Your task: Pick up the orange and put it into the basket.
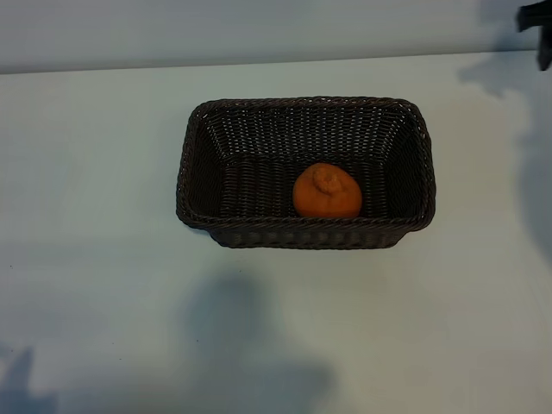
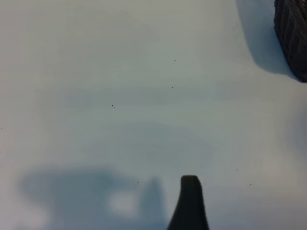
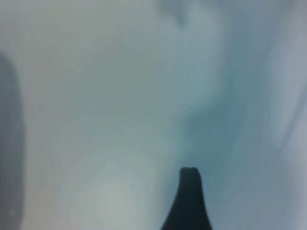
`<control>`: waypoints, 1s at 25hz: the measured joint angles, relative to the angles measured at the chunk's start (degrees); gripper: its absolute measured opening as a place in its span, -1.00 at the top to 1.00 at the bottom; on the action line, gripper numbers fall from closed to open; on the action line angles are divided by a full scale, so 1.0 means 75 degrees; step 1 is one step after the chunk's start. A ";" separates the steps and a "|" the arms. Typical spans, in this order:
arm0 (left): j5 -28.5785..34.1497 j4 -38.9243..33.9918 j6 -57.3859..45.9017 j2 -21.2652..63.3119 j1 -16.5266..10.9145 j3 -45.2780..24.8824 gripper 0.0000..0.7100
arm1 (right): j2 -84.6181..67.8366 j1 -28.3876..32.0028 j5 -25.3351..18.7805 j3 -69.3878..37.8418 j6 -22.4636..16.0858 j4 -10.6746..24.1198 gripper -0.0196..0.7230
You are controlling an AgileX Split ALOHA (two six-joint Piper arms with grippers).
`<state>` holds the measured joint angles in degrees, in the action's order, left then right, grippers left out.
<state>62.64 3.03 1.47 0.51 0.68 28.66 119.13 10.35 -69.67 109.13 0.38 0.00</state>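
Note:
The orange [image 1: 327,191] lies inside the dark brown wicker basket [image 1: 197,129], against its near wall and right of centre. It is free of any gripper. In the left wrist view one dark fingertip [image 2: 190,191] of my left gripper hangs over bare table, with a corner of the basket [image 2: 292,33] far off. Nothing sits beside that finger. In the right wrist view one dark fingertip [image 3: 189,191] of my right gripper shows over blurred pale surface, also with nothing at it. A black piece of the right arm [image 1: 536,21] pokes in at the far right corner of the exterior view.
The pale table [image 1: 103,285] spreads wide on every side of the basket. Arm shadows fall on it in front of the basket and at the near left corner. A wall edge runs behind the table.

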 joint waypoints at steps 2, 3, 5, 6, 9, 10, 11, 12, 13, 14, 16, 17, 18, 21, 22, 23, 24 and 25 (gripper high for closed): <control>0.0000 0.0000 0.0000 0.0000 0.0000 0.0000 -0.67 | 0.0000 0.0326 0.0000 0.0000 0.0052 -0.0141 -0.57; 0.0000 0.0000 0.0000 0.0000 0.0000 0.0000 -0.67 | 0.0000 0.0452 0.0000 0.0000 0.0080 -0.0269 -0.57; 0.0000 0.0000 0.0000 0.0000 0.0000 0.0000 -0.67 | -0.0018 0.0719 0.0000 0.0000 0.0104 -0.0524 -0.56; 0.0000 0.0000 0.0000 0.0000 0.0000 0.0000 -0.67 | -0.0059 0.0809 0.0000 0.0000 0.0137 -0.0650 -0.55; 0.0000 0.0000 0.0000 0.0000 0.0000 0.0000 -0.67 | -0.0288 0.0993 -0.0020 0.0000 0.0185 -0.0905 -0.50; 0.0000 0.0000 0.0000 0.0000 0.0000 0.0000 -0.67 | -0.0422 0.1011 -0.0038 0.0000 0.0194 -0.0942 -0.48; 0.0000 0.0000 0.0000 0.0000 0.0000 0.0000 -0.67 | -0.0558 0.1017 -0.0055 0.0000 0.0194 -0.0970 -0.47; 0.0000 0.0000 0.0000 0.0000 0.0000 0.0000 -0.67 | -0.0740 0.1017 -0.0080 0.0000 0.0194 -0.0979 -0.46; 0.0000 0.0000 0.0000 0.0000 0.0000 0.0000 -0.67 | -0.0941 0.1017 -0.0100 0.0000 0.0222 -0.1012 -0.45; 0.0000 0.0000 0.0000 0.0000 0.0000 0.0000 -0.67 | -0.1158 0.1009 -0.0117 0.0000 0.0232 -0.1037 -0.44; 0.0000 0.0000 0.0009 0.0000 0.0000 0.0000 -0.67 | -0.1617 0.1009 -0.0155 -0.0041 0.0247 -0.1061 -0.43; 0.0000 0.0000 0.0009 0.0000 0.0000 0.0000 -0.67 | -0.1903 0.1009 -0.0162 -0.0129 0.0255 -0.1077 -0.44; 0.0000 0.0000 0.0009 0.0000 0.0000 0.0000 -0.67 | -0.2222 0.1009 -0.0181 -0.0251 0.0293 -0.1077 -0.44; 0.0000 0.0000 0.0009 0.0000 0.0000 0.0000 -0.67 | -0.3182 0.1009 -0.0164 -0.0905 0.0500 -0.1042 -0.44; 0.0000 0.0000 0.0009 0.0000 0.0000 0.0000 -0.67 | -0.3459 0.1009 -0.0145 -0.1095 0.0571 -0.1021 -0.44; 0.0000 0.0000 0.0009 0.0000 0.0000 0.0000 -0.67 | -0.3777 0.1009 -0.0145 -0.1300 0.0603 -0.1001 -0.44; 0.0000 0.0000 0.0009 0.0000 0.0000 0.0000 -0.67 | -0.4086 0.1009 -0.0145 -0.1472 0.0635 -0.0984 -0.44; 0.0000 0.0000 0.0009 0.0000 0.0000 0.0000 -0.67 | -0.4397 0.1009 -0.0138 -0.1593 0.0651 -0.0985 -0.44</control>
<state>62.64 3.03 1.54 0.51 0.68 28.66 86.16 17.92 -70.71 97.18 5.26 -7.39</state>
